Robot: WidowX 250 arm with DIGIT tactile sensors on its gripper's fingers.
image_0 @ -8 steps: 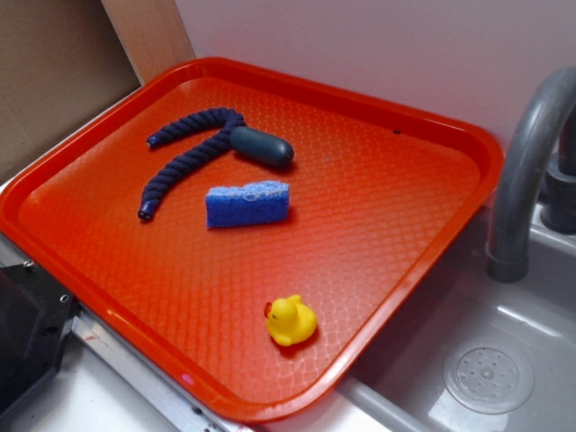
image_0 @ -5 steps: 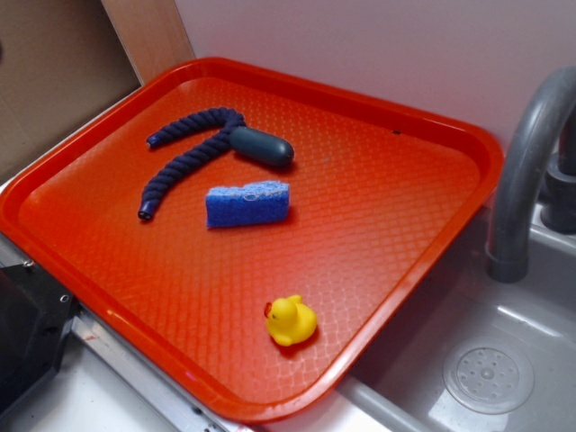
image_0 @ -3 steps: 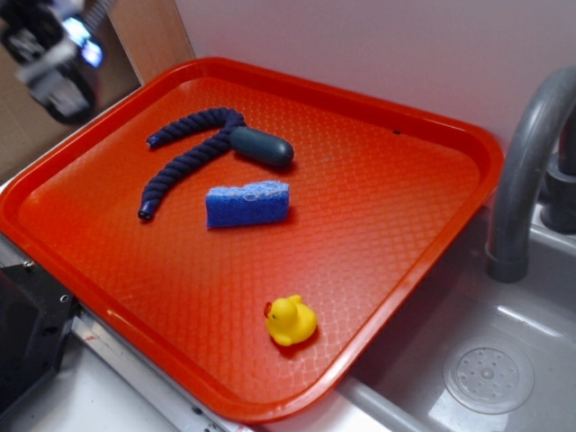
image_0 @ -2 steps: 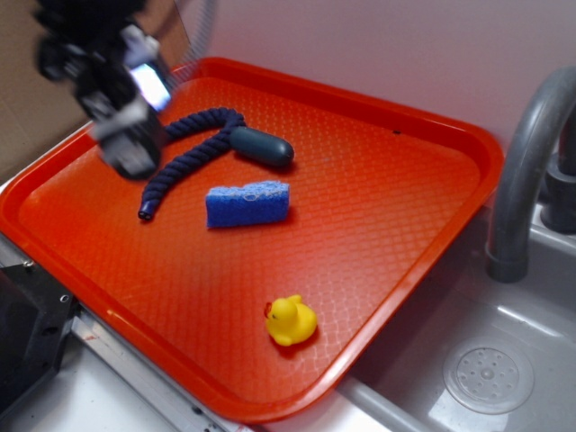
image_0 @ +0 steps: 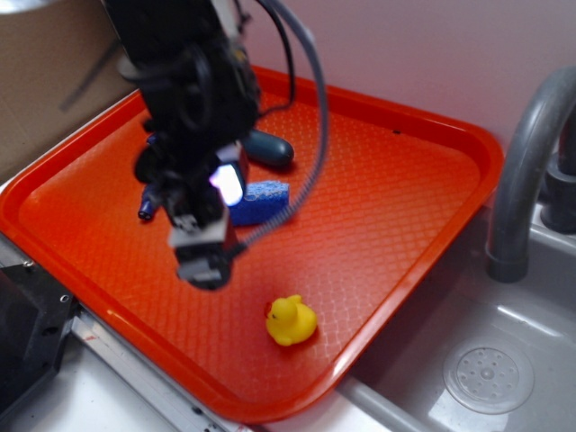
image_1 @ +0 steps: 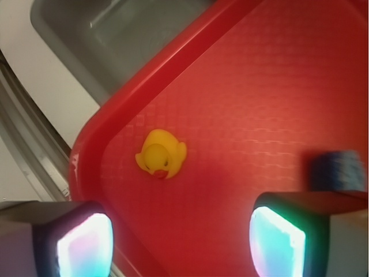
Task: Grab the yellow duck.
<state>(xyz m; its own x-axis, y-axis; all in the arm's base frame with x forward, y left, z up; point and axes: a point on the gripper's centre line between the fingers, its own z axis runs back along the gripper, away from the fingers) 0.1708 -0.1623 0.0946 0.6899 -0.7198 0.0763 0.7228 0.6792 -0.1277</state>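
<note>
The yellow duck (image_0: 291,321) with a red-orange beak sits upright on the red tray (image_0: 396,207) near its front right rim. It also shows in the wrist view (image_1: 161,154), ahead of the fingers and a little left of centre. My gripper (image_0: 203,259) hangs above the tray, left of the duck and apart from it. In the wrist view my gripper (image_1: 180,247) is open and empty, its two lit pads (image_1: 85,245) far apart with bare tray between them.
A blue sponge (image_0: 261,199) lies behind the gripper, partly hidden. A dark blue rope (image_0: 146,205) and a dark grey-green oblong object (image_0: 270,149) lie further back. A grey sink (image_0: 486,369) with a grey faucet (image_0: 522,171) lies right of the tray.
The arm has come in from the upper left and swept down over the tray toward the duck. The duck, sponge and rope have not moved.
</note>
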